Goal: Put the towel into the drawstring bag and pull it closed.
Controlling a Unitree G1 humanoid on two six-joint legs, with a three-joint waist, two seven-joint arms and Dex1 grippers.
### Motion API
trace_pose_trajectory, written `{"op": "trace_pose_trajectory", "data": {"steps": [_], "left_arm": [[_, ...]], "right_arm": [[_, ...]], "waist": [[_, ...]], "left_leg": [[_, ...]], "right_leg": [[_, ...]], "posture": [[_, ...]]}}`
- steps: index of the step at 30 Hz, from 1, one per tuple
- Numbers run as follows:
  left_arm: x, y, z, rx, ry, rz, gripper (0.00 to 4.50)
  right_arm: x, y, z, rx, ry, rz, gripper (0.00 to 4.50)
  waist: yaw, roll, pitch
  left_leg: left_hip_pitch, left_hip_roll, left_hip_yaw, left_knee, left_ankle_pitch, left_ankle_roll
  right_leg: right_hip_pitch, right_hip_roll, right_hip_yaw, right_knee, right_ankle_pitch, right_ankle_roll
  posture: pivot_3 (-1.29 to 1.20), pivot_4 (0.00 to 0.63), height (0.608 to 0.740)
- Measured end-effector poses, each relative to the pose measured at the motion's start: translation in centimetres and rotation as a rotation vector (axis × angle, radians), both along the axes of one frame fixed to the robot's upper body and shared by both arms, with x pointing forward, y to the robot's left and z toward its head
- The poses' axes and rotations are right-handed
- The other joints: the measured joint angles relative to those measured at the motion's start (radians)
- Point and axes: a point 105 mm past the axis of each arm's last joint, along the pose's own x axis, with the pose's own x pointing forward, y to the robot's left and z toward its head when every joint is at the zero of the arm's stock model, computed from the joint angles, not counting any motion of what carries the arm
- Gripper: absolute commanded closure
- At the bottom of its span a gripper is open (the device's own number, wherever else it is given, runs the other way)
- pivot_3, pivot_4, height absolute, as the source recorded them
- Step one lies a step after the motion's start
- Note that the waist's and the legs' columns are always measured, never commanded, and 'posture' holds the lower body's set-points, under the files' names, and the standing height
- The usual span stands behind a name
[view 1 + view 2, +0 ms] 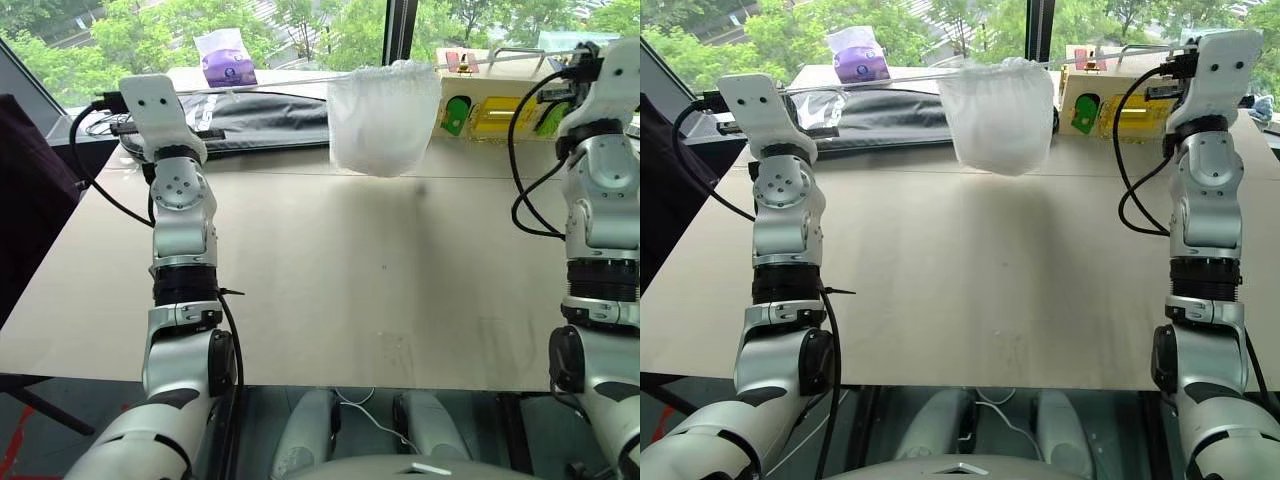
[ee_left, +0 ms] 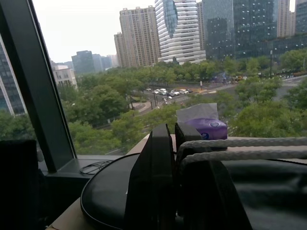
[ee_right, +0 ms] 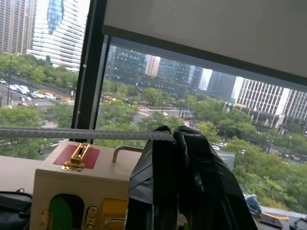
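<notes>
Two cords (image 1: 890, 78) stretch taut between the raised arms, and the drawstring bag (image 1: 997, 115) hangs from them in mid-air above the far part of the table (image 1: 970, 290), its mouth gathered along the cord line and its rounded bottom clear of the tabletop. Something white bulks inside the thin fabric, but I cannot tell from here whether it is the towel. The left gripper (image 2: 175, 143) is clenched on the cords, which run out sideways from between its black fingers in the left wrist view. The right gripper (image 3: 173, 139) is likewise clamped on a cord (image 3: 81, 133) that leaves its fingers toward the bag. Behind the bag, a long black racket cover (image 1: 875, 112) lies along the table's far edge, with a purple tissue pack (image 1: 858, 55) beyond it by the window. A cream box with a brass latch (image 3: 76, 155) stands near the right gripper
</notes>
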Motion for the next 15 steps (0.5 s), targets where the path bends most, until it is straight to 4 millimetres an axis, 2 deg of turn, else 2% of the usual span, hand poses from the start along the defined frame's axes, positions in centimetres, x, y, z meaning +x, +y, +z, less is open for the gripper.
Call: {"op": "trace_pose_trajectory", "data": {"steps": [2,7,11,15], "left_arm": [[-0.2,0.6,-0.1,-0.021,0.000,0.050,4.43],[-0.4,1.5,-1.3,-0.057,0.028,0.125,4.43],[-0.4,1.9,-2.5,-0.091,0.058,0.142,4.43],[-0.4,2.0,-2.5,-0.097,0.051,0.145,4.43]], "right_arm": [[0.0,-1.6,-0.7,0.065,0.030,-0.086,4.50],[0.1,-3.3,-2.3,0.162,0.097,-0.176,4.50],[0.3,-3.3,-3.3,0.219,0.141,-0.160,4.50],[0.4,-3.3,-3.5,0.239,0.149,-0.150,4.50]], "waist": [[-0.001,0.000,0.000],[-0.001,0.000,0.000],[-0.002,0.000,0.000],[-0.001,0.000,0.000]], "left_leg": [[0.000,0.000,0.001,0.000,0.000,0.000],[0.000,0.000,0.003,0.000,0.000,0.000],[0.000,0.000,0.004,0.000,0.000,0.000],[0.000,0.000,0.004,0.001,0.000,0.000]], "right_leg": [[0.000,0.000,0.001,0.001,0.000,0.000],[-0.003,0.000,0.004,0.003,0.000,0.000],[-0.003,0.001,0.005,0.005,0.000,0.000],[-0.004,0.001,0.005,0.006,0.000,0.000]], "posture": [[0.00,0.150,0.740],[0.00,0.150,0.740],[0.00,0.150,0.740],[0.00,0.150,0.740]]}}
